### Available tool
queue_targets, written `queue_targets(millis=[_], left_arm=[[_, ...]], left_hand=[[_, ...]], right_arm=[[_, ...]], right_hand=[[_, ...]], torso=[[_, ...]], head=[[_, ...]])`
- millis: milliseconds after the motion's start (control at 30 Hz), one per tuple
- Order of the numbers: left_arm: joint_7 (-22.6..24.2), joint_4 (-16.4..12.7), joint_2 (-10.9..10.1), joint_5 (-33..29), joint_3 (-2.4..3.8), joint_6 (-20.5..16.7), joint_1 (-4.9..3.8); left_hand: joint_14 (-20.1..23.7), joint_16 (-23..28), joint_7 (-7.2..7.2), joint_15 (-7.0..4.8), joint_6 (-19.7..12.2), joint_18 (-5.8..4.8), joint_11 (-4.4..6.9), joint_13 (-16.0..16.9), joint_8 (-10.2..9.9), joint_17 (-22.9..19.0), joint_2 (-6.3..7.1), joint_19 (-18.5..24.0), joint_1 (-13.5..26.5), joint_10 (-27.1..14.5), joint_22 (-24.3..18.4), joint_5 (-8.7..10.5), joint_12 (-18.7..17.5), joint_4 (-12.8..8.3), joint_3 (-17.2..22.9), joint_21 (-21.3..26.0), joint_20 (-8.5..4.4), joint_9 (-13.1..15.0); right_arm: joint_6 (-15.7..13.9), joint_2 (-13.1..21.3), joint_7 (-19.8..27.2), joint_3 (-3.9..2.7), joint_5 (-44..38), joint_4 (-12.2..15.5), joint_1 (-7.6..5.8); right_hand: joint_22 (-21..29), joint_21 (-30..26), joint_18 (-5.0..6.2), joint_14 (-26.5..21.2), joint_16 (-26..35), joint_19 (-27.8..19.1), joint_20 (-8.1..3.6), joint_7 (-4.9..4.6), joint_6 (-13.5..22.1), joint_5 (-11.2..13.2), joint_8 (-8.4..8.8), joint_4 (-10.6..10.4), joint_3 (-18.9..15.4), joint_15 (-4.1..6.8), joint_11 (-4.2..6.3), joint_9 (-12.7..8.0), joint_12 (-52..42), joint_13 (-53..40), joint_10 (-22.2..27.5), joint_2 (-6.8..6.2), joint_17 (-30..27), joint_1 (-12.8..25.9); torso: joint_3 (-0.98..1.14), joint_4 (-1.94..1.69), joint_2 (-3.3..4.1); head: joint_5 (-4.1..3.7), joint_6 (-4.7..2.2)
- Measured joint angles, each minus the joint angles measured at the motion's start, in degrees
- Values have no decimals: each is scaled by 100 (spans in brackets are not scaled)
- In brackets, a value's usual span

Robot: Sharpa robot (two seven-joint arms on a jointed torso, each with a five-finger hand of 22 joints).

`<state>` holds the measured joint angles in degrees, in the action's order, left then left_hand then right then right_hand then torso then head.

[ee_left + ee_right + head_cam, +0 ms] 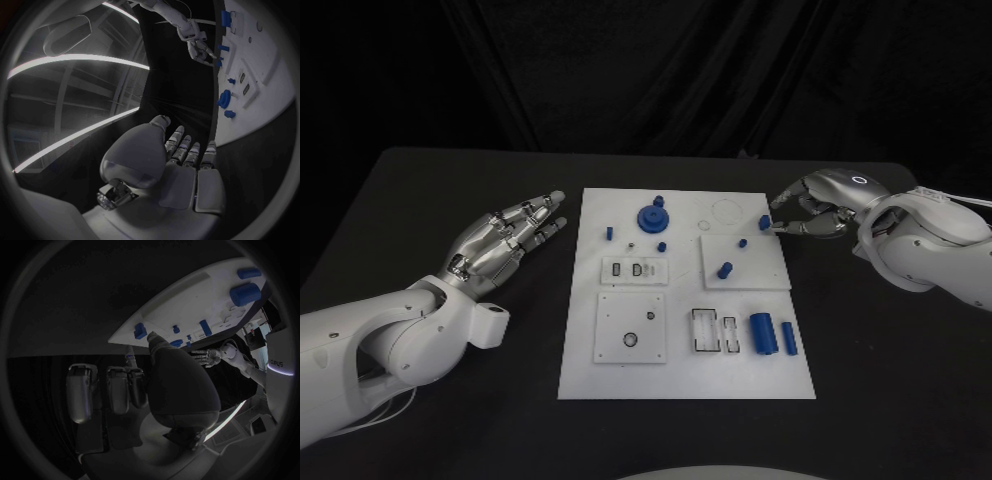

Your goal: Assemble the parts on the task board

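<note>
Counter [444, 180]: black, carrying the task board at its middle.
Task board [682, 375]: white plate lying flat between the two arms, with raised square sub-plates and slots.
Left hand [509, 235]: flat beside the board's left edge, fingers spread, holding nothing, clear of the board.
Right hand [808, 212]: at the board's upper right corner, fingertips drawn together around a small blue part [764, 222] at the edge; whether it is truly pinched, cannot tell.
Blue round knob [651, 216]: stands on the board's upper middle.
Blue cylinder [763, 334]: lies near the lower right, a thinner blue bar [790, 338] just beside it.
Blue peg [724, 268]: on the right sub-plate.
</note>
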<state>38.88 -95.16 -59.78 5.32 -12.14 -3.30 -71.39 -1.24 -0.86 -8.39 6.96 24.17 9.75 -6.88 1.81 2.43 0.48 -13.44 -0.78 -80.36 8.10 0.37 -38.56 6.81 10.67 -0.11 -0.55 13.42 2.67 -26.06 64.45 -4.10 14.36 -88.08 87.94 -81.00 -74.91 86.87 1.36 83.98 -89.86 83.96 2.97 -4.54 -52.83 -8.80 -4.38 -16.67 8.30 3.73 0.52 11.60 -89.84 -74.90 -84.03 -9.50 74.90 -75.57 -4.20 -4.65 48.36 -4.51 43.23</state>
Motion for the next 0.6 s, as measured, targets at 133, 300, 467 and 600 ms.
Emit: queue_targets(millis=[133,300,467,600], left_arm=[[0,4,9,0,-1,14,0],[0,7,12,0,-1,32,0],[0,12,11,0,-1,43,0],[0,14,11,0,-1,54,0]], left_hand=[[0,0,0,0,0,0,-22,0,0,0,0,0,0,22,0,0,0,0,47,0,0,0],[0,0,0,0,0,0,-22,0,0,-1,0,0,0,22,0,0,0,0,47,0,0,-1],[-1,0,-20,43,20,0,-23,0,0,-1,0,21,0,23,0,0,27,15,63,0,22,3],[-1,0,-21,42,20,-1,-42,5,0,-1,0,1,0,42,0,0,27,0,78,0,41,5]], right_arm=[[0,-15,7,0,-1,-18,5],[2,-37,9,0,-1,-49,15],[6,-73,11,0,-2,-64,22],[9,-102,11,0,-2,-88,34]], right_hand=[[0,-21,0,0,0,0,0,-20,-20,-49,0,0,0,0,0,-12,0,-2,0,0,0,0],[0,-21,0,0,0,0,0,-20,-20,-115,0,0,0,0,0,-20,0,-4,0,23,0,-23],[1,-21,0,0,0,0,0,-20,-20,-154,0,0,0,0,0,-32,0,-4,0,61,0,-60],[1,-21,0,0,0,0,0,-20,-20,-253,0,2,2,0,0,-46,0,-4,0,47,0,-135]], torso=[[4,3,0],[8,7,1],[9,7,0],[8,7,0]], head=[[13,-4],[9,-11],[7,-35],[12,-47]])
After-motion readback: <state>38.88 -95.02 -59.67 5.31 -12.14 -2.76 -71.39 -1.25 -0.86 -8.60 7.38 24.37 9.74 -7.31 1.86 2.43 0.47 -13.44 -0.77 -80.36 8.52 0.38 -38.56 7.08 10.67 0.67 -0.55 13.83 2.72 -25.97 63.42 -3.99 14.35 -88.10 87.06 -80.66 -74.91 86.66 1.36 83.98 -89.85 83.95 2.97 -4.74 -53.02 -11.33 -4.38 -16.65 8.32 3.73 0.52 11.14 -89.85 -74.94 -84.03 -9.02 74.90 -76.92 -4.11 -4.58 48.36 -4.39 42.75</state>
